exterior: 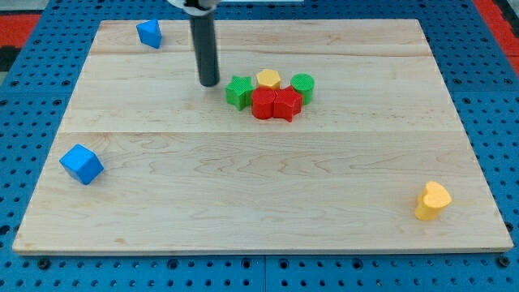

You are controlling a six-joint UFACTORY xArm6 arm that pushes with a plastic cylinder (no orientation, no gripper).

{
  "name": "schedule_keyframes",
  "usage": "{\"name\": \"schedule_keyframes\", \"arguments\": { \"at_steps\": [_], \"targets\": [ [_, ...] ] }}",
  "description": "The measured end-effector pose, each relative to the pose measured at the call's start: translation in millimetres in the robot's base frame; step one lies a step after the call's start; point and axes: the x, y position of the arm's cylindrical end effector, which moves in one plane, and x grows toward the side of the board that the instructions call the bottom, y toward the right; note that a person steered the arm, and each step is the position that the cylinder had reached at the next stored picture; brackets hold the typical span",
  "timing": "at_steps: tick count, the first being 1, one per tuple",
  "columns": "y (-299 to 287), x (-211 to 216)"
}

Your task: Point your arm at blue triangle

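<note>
Where the pale wooden board (268,203) nears its top-left corner sits the small blue triangular block (149,33), close to the top edge. My tip (209,83), a bare dark rod end touching nothing, stands right and below it across clear board. Just right lies a cluster: green star block (238,92), yellow hexagonal block (268,79), green round block (302,85), two red blocks (276,105).

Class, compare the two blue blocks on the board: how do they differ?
The blue triangle sits at the view's top left; the blue cube lies near the left edge, lower down. The cube looks larger. My tip is nearer the triangle. Both are blue, standing alone.
</note>
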Motion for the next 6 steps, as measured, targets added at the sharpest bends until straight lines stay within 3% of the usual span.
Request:
{"name": "schedule_keyframes", "arguments": {
  "at_steps": [2,3,4,5,6],
  "targets": [
    [-133,-51],
    [-168,-90],
    [-172,-129],
    [-132,-126],
    [-140,-113]
  ]
}}
